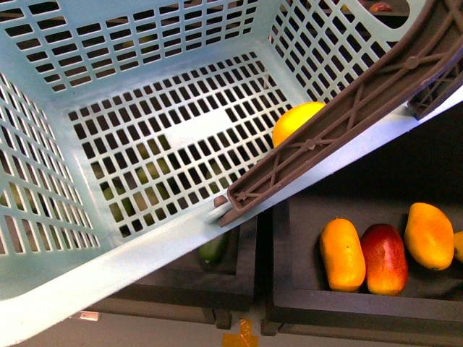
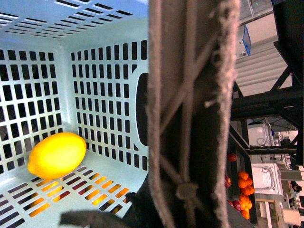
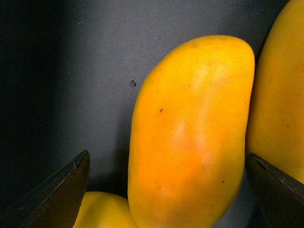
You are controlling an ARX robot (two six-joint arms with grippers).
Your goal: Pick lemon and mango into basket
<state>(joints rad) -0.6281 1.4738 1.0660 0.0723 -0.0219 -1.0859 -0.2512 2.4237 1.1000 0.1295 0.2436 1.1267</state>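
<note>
Teal basket [image 1: 108, 275] sits tilted, we judge lifted by its brown handle [image 2: 190, 114] though we cannot tell the left gripper's state, lemon [image 1: 296, 119] already inside, while only the right wrist view shows the right gripper [image 3: 166, 159] spread wide astride the mango [image 3: 190, 95] on the dark tray [image 3: 71, 71], lined up to close.

The handle [image 1: 347, 116] covers part of the lemon [image 1: 295, 119].

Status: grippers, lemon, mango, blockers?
Right gripper open, straddling mango. Left gripper barely visible, state unclear. Lemon in basket. Second mango tight beside target.
</note>
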